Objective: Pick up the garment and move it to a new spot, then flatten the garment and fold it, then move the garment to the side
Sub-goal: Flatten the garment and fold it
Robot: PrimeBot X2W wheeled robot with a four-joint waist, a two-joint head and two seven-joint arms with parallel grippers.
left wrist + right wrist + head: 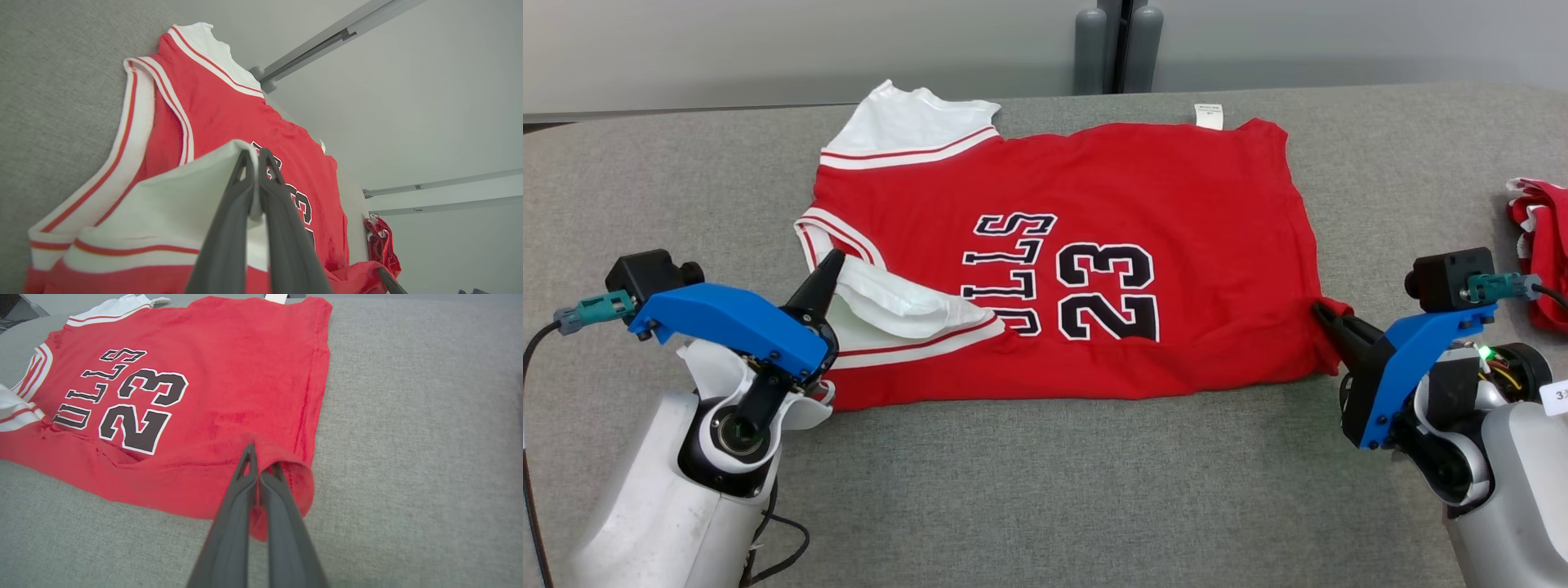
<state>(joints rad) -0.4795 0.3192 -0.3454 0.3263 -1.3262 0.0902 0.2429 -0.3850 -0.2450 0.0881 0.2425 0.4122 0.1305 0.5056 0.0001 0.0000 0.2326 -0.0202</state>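
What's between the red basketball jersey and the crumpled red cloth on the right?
Bare grey fabric tabletop, the right arm's black wrist camera hanging over it; head view.

both arms reach forward, left fingers [820, 283] and right fingers [1338, 326] pinched together.

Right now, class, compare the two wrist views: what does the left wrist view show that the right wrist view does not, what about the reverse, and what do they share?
Left wrist view's own: the left pincer shut on the white sleeve edge, and a red bundle farther off. Right wrist view's own: the right pincer shut on the red hem corner, and the letters ULLS. Shared: the red jersey, its number 23, the grey table.
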